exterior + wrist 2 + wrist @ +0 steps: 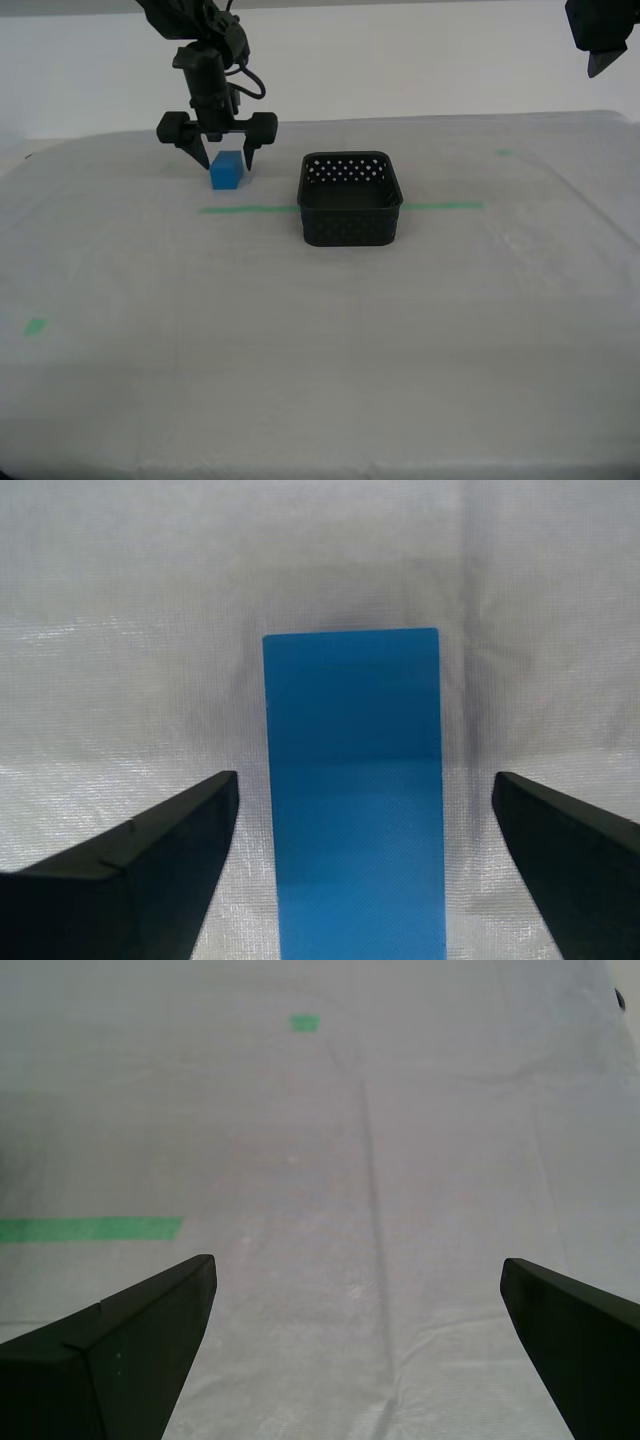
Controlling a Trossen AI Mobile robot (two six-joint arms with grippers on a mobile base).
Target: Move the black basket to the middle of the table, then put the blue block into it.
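Seen only in the exterior view: the black basket [350,198], upright on the table [320,350] near mid-table, sitting across the long green tape line [247,209], with the blue block [227,170] just off toward the exterior view's left and slightly farther back, apart from the basket.

Second wrist view: close look down on the blue block [354,790], standing on the pale table [120,630], with clear gaps to both dark fingertips [200,810]. Second pincer [222,158] spread open, straddling the block, tips down near the table, no contact visible.

First wrist view: only bare table [400,1160], one end of the green tape line [90,1228] and a small green tape bit [305,1022]. First pincer [355,1290] wide open, holding nothing; in the exterior view, visible only partly, raised at the upper right corner.
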